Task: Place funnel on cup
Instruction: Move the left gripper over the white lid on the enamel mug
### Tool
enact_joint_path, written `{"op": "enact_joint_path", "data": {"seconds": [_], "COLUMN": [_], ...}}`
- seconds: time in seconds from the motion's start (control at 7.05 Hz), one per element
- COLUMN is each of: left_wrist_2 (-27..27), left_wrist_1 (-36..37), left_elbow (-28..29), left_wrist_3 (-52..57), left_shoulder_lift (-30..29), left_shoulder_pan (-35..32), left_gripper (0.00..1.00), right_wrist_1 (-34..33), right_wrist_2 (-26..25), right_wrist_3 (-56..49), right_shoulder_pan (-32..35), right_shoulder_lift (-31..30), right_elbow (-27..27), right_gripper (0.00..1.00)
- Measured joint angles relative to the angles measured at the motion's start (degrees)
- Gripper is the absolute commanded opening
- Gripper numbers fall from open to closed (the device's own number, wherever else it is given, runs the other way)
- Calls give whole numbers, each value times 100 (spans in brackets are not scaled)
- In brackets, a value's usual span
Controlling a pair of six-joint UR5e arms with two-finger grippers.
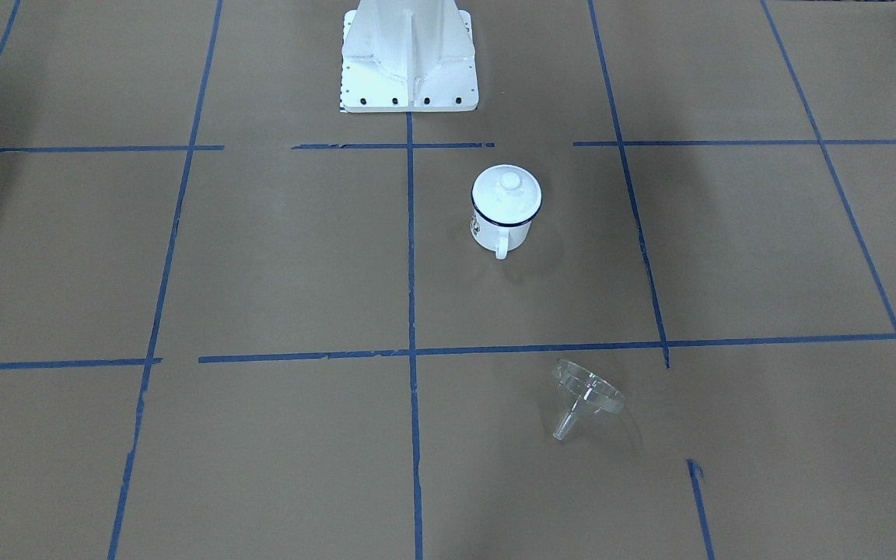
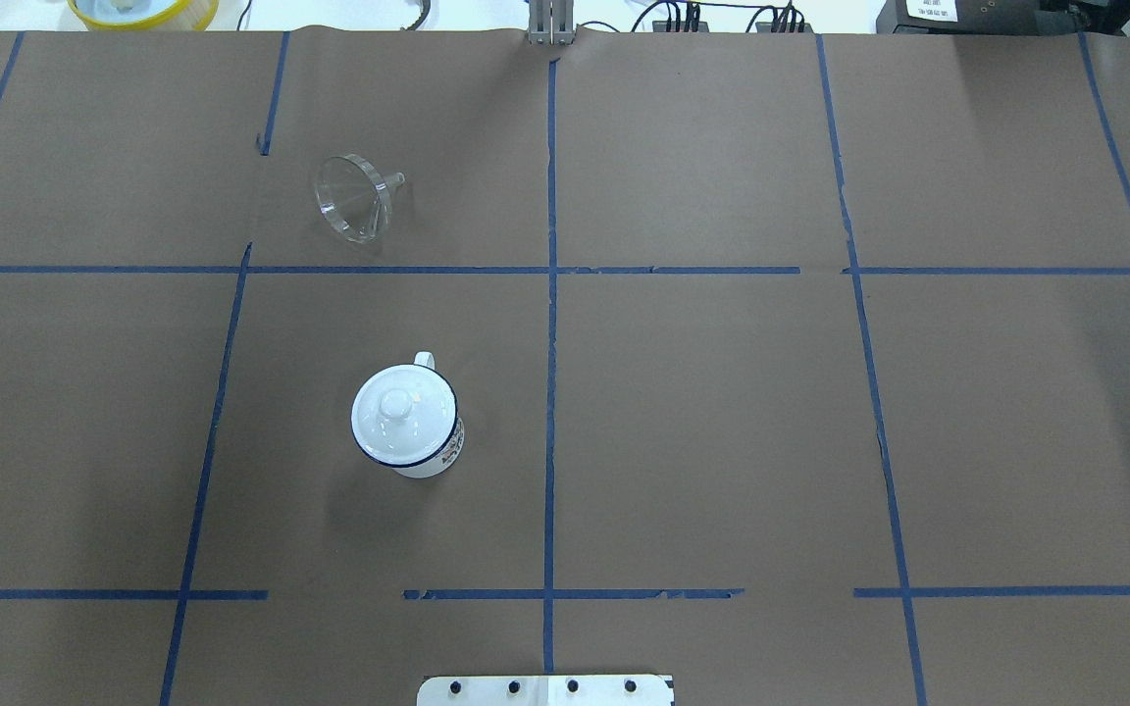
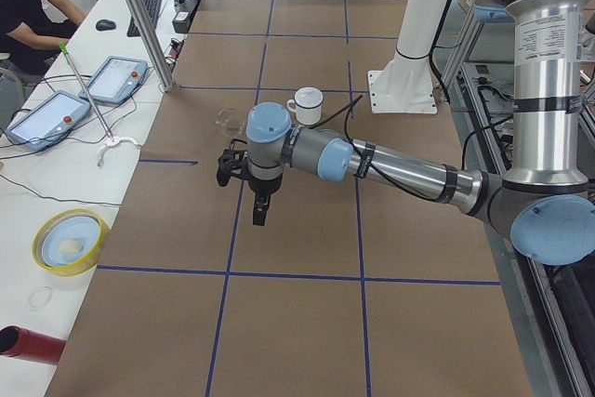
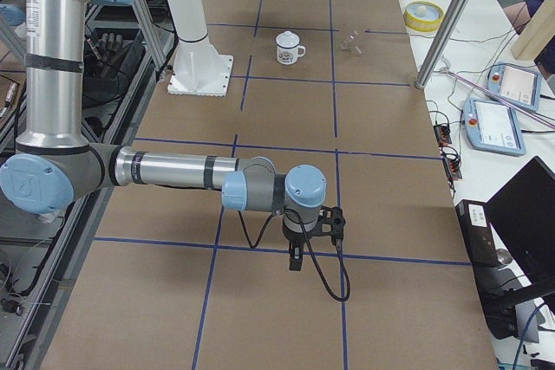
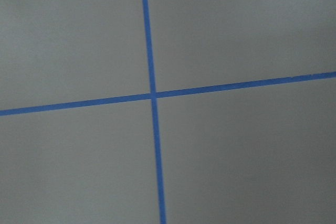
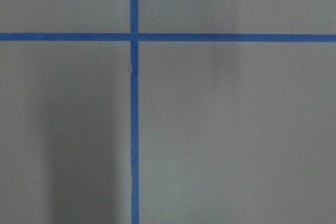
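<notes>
Overhead exterior shows us a brown-papered desk [image 2: 722, 422] gridded with blue tape [image 2: 551, 294]. The funnel [image 2: 354, 201] lies on its side, well beyond the cup [image 2: 428, 456] (a lid [image 2: 395, 404] tops it), spout pointing right and slightly away from the robot. The left claw [image 3: 259, 216] and right claw [image 4: 296, 262] are both open.

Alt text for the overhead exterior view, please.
A white lidded cup stands left of centre on a brown table gridded with blue tape. Beyond it a clear funnel lies on its side, apart from the cup. No arm shows.
</notes>
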Motion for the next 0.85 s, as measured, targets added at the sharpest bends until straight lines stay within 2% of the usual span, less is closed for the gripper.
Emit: {"op": "enact_joint_path", "data": {"seconds": [0.14, 0.43, 0.57, 0.85], "left_wrist_2": [28, 83, 244, 833], "left_wrist_1": [-66, -22, 203, 1108], "left_elbow": [-274, -523, -543, -503], "left_wrist_3": [-996, -2972, -3762, -5250], "left_shoulder_lift": [-122, -876, -1372, -2558], "left_shoulder_pan": [464, 1409, 1900, 2812], "left_gripper": [100, 100, 100, 100], "right_wrist_1": [0, 0, 0, 0], "right_wrist_2": [0, 0, 0, 0], "right_wrist_3": [0, 0, 0, 0], "right_shoulder_pan": [0, 0, 0, 0], "right_shoulder_lift": [0, 0, 0, 0], "right_elbow": [3, 4, 4, 4], "right_gripper": [100, 100, 100, 100]}}
